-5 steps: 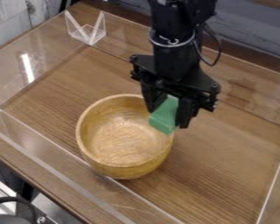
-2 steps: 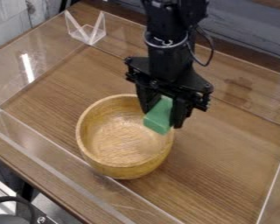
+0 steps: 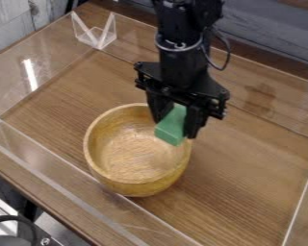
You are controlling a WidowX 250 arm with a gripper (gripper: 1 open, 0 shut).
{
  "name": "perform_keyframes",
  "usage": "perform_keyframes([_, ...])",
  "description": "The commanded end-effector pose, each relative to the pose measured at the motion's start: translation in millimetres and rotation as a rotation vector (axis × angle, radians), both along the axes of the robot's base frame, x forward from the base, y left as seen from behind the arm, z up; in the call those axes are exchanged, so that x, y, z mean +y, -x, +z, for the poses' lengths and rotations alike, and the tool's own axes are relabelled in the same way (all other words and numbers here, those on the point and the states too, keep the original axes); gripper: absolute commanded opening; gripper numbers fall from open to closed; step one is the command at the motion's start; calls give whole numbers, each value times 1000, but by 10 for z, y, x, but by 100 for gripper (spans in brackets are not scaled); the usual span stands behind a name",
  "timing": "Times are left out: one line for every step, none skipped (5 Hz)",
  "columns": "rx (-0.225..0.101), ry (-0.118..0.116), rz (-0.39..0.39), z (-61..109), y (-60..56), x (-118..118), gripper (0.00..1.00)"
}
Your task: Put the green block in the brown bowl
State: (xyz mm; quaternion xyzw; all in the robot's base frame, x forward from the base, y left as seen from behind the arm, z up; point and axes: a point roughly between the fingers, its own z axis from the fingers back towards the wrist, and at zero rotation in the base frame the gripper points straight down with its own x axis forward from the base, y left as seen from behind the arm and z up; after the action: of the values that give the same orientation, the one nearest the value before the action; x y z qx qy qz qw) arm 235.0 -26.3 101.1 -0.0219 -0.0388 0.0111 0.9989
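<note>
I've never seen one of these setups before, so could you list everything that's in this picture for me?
green block: one, bright green, held between the gripper's fingers above the bowl's right rim.
brown bowl: one, light-brown wood, on the table, nothing in it.
wooden table: one, brown with grain, under everything.
clear panels: transparent, low walls around the table's edges.
clear stand: one, transparent, V-shaped, at the far left corner.
robot arm: one, black, coming down from the top.
gripper: one, black, pointing down, shut on the green block.

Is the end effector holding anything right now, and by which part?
Yes: the end effector grips the green block by its upper end; the rest hangs below.
</note>
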Motion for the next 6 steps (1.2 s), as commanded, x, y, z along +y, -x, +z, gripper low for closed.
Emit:
perform_keyframes([-43,4,6,79,-41,60,0])
perform_keyframes([-39,5,8,58,-4,91,0])
perform_keyframes([-35,7,10,31,28,110,0])
perform_keyframes([-31,11,13,-12,47,123,0])
perform_keyframes([-27,14,15,-57,61,135,0])
perform_keyframes([-23,17,18,-95,72,146,0])
